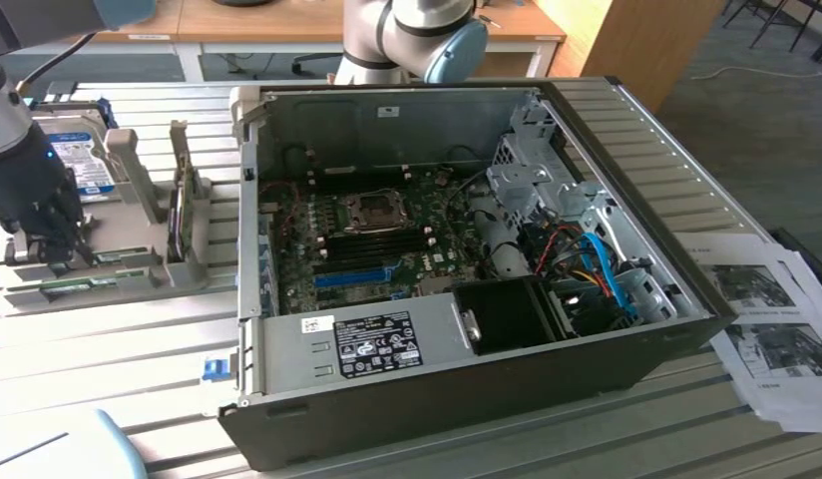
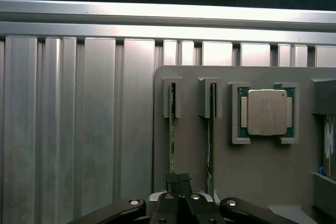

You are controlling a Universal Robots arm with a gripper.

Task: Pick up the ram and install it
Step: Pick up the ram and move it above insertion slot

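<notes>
Two green ram sticks stand edge-on in slots of a grey holder plate (image 2: 191,150). The ram (image 2: 171,129) nearer the plate's edge runs left of where my fingertips meet. My gripper (image 2: 178,182) is shut on nothing, and the stick still sits in its slot. The other stick (image 2: 211,140) stands just beside it, untouched. In the exterior view my gripper (image 1: 49,244) is low over the holder (image 1: 119,264) at that view's left, apart from the open computer case (image 1: 451,269). Inside the case, the motherboard shows a bright blue slot (image 1: 351,276).
A processor chip (image 2: 266,111) lies in its own cradle on the plate beside the sticks. A hard drive (image 1: 81,165) with a blue-and-white label stands in a bracket behind my gripper. Printed papers (image 1: 770,319) lie at the exterior view's right. The table is ribbed metal.
</notes>
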